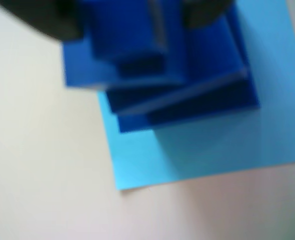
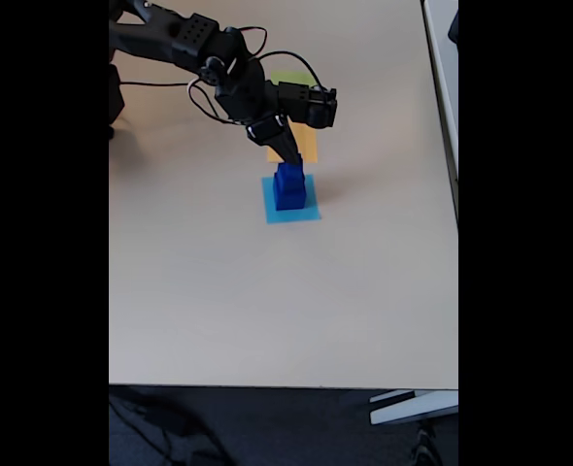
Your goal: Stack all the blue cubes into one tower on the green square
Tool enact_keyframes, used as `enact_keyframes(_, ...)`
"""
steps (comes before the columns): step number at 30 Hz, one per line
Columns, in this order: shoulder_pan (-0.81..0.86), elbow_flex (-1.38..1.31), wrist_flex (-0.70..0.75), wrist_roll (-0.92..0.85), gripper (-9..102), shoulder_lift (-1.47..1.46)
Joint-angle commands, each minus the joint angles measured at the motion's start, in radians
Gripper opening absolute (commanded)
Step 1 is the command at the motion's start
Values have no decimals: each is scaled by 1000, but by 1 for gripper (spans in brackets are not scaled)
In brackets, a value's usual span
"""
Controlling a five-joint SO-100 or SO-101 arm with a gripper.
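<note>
Four dark blue cubes form a stepped tower (image 2: 288, 187) on a flat light-blue square (image 2: 307, 214). In the wrist view the small blue cube (image 1: 127, 35) tops the three other blue cubes. My gripper (image 2: 286, 163) is at the tower's top. Its dark fingers (image 1: 47, 20) flank the small cube in the blurred wrist view, where the gripper (image 1: 132, 12) sits at the upper edge. Whether they press it is unclear. A sliver of the green square (image 2: 288, 76) shows behind the arm.
An orange square (image 2: 312, 148) lies between the light-blue square (image 1: 212, 145) and the green one, partly under the arm. The beige table (image 2: 219, 291) spreads wide toward the near edge. Cables loop above the arm's wrist.
</note>
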Motion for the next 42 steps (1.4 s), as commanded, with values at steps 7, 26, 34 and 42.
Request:
enact_keyframes(7,6,-9,-20,-8,6,15)
enact_keyframes(26,-12,-5,-31,-37,2,43)
enact_keyframes(34,-49,-11,-35,-54,2,89)
enact_keyframes(42,-106,25,-20,-5,1,130)
